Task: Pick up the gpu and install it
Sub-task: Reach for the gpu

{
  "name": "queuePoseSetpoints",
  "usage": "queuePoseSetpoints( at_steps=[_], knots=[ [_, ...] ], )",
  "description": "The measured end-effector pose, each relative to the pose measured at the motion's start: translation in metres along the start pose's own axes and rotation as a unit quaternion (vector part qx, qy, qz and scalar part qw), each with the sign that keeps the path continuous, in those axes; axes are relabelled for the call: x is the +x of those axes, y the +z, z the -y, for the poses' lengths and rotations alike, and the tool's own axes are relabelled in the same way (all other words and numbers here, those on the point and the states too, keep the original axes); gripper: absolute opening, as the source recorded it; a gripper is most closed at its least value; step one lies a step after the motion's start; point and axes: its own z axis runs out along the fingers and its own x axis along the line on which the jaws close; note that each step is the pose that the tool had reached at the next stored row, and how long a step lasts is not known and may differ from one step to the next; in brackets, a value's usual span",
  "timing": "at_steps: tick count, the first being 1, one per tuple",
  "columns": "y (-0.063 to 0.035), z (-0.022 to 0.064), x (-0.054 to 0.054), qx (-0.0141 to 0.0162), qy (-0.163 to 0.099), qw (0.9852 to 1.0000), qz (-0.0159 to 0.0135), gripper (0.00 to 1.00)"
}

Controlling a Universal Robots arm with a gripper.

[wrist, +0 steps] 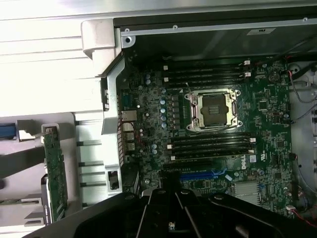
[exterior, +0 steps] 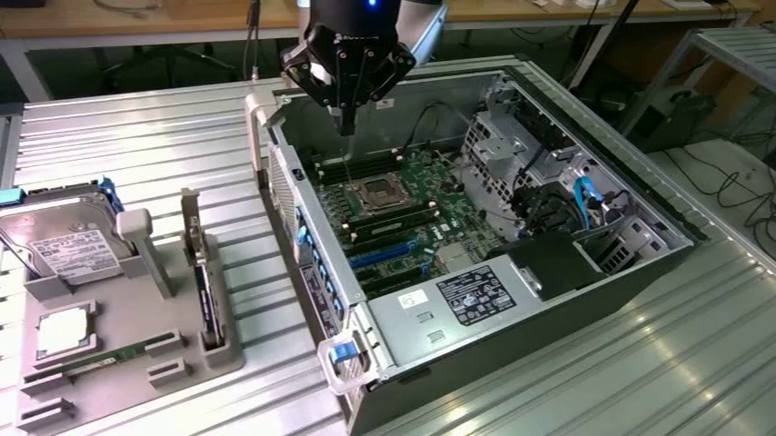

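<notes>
table (exterior: 134, 145): ribbed bare metal
bench (exterior: 182, 20): wooden, along back
rack (exterior: 733, 45): grey metal, probably shelving
floor (exterior: 691, 159): loose cables (exterior: 742, 177)

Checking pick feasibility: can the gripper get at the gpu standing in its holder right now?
Probably yes: the gpu stands on edge in the grey holder, nothing above its top edge. The shut gripper hangs over the open case.

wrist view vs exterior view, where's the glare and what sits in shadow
Wrist view: the metal table beside the computer case is washed out white, the motherboard evenly lit. Exterior view: glare streaks the table toward the exterior view's right, and the case interior lies dimmer.
</notes>
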Motion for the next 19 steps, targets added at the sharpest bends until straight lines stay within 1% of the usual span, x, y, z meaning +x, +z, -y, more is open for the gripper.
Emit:
queuePoseSetpoints(
  at_steps=[19],
  knots=[
    [-0.0002, 0.0006, 0.0083, 0.0000, 0.000, 1.0000, 0.0000, 0.11]
  ],
)
